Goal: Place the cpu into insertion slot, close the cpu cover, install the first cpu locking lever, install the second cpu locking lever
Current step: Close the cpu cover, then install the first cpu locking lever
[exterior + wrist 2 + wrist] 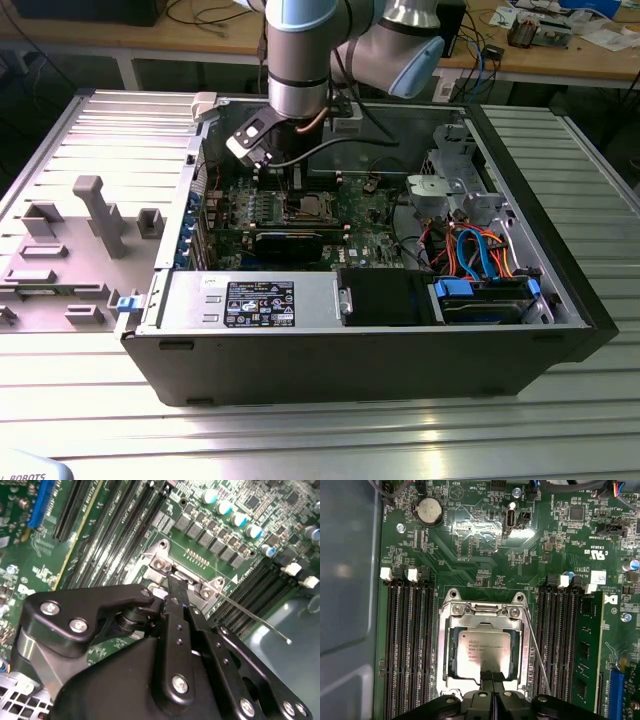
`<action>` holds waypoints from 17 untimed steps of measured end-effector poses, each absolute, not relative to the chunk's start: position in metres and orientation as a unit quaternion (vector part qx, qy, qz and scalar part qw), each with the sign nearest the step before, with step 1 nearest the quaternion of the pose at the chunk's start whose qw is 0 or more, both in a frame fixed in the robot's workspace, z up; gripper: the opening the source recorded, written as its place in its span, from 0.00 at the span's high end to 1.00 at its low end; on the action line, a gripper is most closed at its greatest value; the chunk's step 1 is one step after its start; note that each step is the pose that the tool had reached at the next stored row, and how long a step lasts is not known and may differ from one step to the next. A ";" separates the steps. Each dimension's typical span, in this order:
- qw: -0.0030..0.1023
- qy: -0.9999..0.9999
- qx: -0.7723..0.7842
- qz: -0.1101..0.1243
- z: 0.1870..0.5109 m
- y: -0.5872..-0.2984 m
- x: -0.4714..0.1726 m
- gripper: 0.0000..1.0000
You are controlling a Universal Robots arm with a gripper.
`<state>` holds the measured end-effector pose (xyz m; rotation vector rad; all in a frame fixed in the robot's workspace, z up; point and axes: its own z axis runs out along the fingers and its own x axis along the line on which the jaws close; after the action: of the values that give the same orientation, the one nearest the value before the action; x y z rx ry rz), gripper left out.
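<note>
Pincer [492, 676]: fingers pressed together w/ no gap, nothing held between them; tips bear on the near edge of the cover [444, 645], opposite its hinge; the second wrist view shows the same shut pincer [175, 586] standing over that same edge.

Cpu [484, 652]: seated flat and square in the slot [453, 655], metal top showing through the cover's window; slot lies between two banks of memory slots [410, 645] on the board [485, 540], inside the open case [350, 350] on the table [300, 430].

Cover: down over the cpu, appears flat; whether fully home cannot be told.

Lever [538, 652]: thin wire beside the slot, running at a slant over the memory slots; free end [288, 641] unhooked; a second lever made out on the other side of the slot.

Step in hand, by judgement: placing done, cover-closing at or near its end w/ the pincer holding the plate down; neither lever install done yet.

Requirement, by judgement: the wire is thin and springy, so it needs contact near its free end, a steady push down and sideways under its catch, and the cover kept flat meanwhile; a slip would put the tips on the board's small parts.
</note>
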<state>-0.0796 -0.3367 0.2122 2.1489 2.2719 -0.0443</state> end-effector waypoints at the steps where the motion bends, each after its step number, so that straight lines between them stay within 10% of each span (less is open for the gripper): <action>1: 0.007 0.726 0.687 -0.014 0.214 -0.337 -0.080 0.89; 17: 0.007 0.726 0.687 -0.014 0.214 -0.335 -0.055 0.89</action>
<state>-0.0546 -0.3347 0.2136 2.1490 2.2719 -0.0447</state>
